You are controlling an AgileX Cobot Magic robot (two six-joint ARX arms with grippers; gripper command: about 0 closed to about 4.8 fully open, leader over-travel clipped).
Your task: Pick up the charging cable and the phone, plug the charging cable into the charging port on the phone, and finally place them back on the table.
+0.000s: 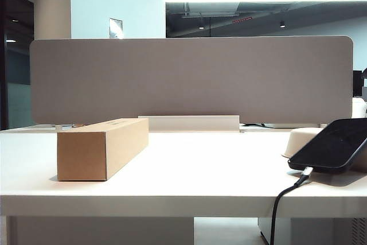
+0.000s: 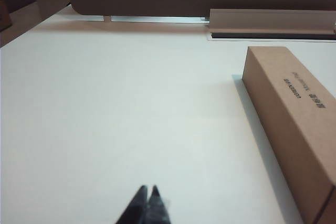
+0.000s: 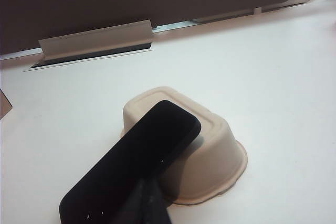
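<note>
Your table [image 1: 189, 182] is white, flat and bare enough to slide things on. On its left side lies a cardboard box [image 1: 103, 147], no part of the job.

The phone [image 3: 134, 169] leans tilted on an upturned cream tray [image 3: 210, 150] at the right, its lower end overhanging. Expect it stiff, fairly heavy, glossy and slippery: take it by the long side edges, not the screen.

The charging cable [image 1: 281, 205] is thin and limp; in the exterior view its plug meets the phone's lower edge, the cord drooping over the table edge. Pinch the short collar behind the plug.

The left gripper [image 2: 148, 203], clenched and empty, hovers near the box. The right gripper [image 3: 149, 203], also clenched and empty, hangs just short of the phone.
</note>
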